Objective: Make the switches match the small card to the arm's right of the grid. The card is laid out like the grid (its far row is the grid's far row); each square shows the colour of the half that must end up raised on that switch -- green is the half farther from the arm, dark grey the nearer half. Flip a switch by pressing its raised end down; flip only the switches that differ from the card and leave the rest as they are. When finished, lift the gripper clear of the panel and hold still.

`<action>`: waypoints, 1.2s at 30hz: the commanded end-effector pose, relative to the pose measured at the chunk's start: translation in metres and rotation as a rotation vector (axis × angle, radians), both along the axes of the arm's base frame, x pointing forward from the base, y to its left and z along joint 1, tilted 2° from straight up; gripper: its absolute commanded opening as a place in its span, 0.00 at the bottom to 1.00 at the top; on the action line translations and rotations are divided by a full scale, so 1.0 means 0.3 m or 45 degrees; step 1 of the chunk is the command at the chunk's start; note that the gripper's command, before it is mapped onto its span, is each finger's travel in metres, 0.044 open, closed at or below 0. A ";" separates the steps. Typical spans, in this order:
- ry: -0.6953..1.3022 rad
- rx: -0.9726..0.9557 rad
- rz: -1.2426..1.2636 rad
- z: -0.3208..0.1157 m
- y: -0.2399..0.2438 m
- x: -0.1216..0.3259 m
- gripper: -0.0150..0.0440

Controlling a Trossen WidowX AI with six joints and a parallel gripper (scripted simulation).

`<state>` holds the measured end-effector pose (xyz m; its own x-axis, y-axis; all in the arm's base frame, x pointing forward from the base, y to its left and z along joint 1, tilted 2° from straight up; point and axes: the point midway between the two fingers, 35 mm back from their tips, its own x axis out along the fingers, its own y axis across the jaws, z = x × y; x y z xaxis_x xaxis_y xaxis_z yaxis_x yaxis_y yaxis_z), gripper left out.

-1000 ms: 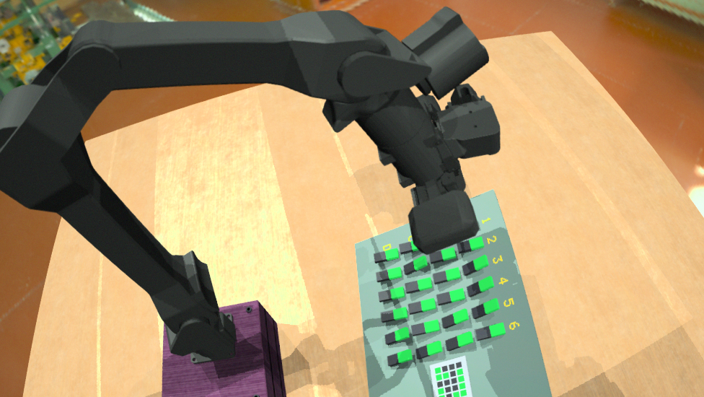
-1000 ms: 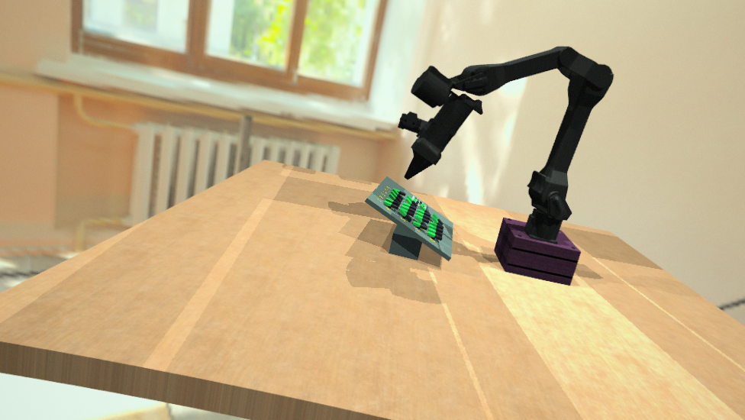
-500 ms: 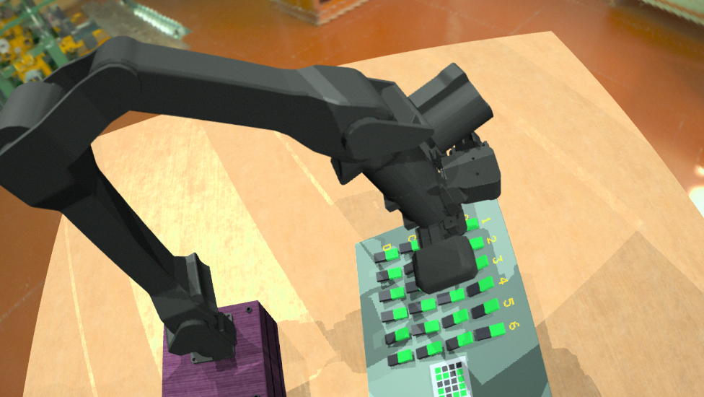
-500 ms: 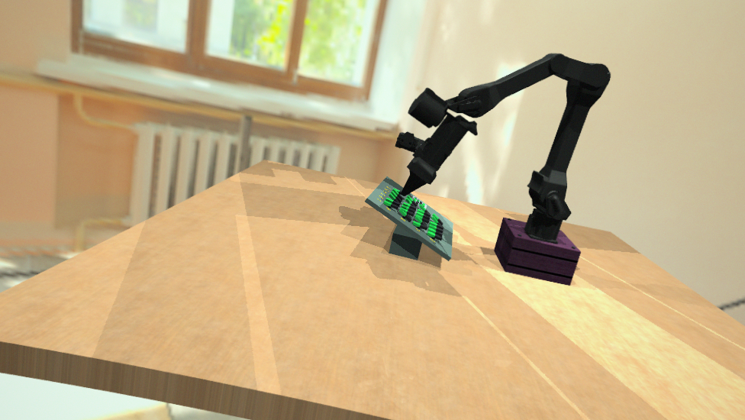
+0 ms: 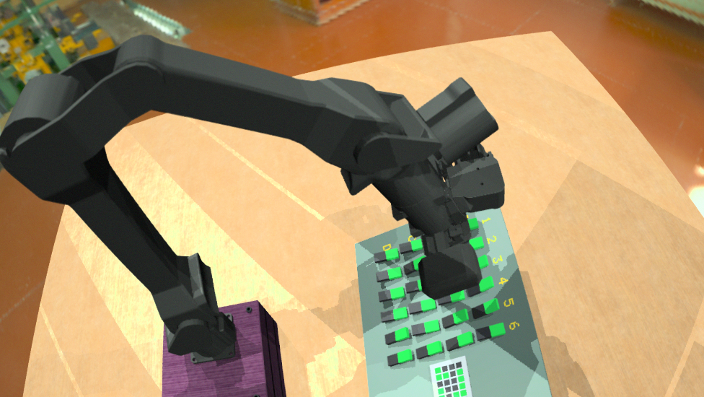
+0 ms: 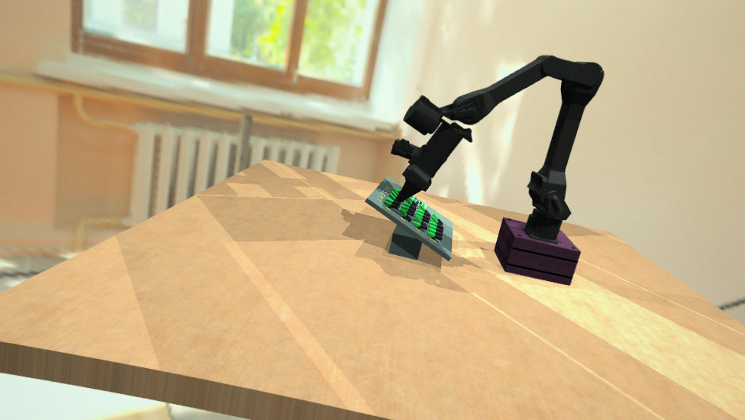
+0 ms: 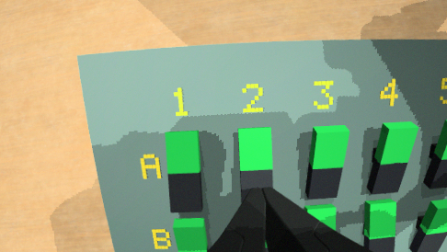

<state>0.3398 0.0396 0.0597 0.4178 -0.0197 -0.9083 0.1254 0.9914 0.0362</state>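
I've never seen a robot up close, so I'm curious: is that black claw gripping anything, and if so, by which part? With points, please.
Nothing is held; the tool (image 6: 398,201) (image 7: 260,198) is shut, its tip at the dark end of switch A2 (image 7: 256,149).
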 end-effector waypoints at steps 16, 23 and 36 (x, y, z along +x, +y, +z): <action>0.001 0.005 0.007 -0.006 0.003 0.003 0.25; 0.001 0.005 0.007 -0.009 0.003 0.004 0.25; 0.001 0.005 0.007 -0.015 0.003 0.006 0.25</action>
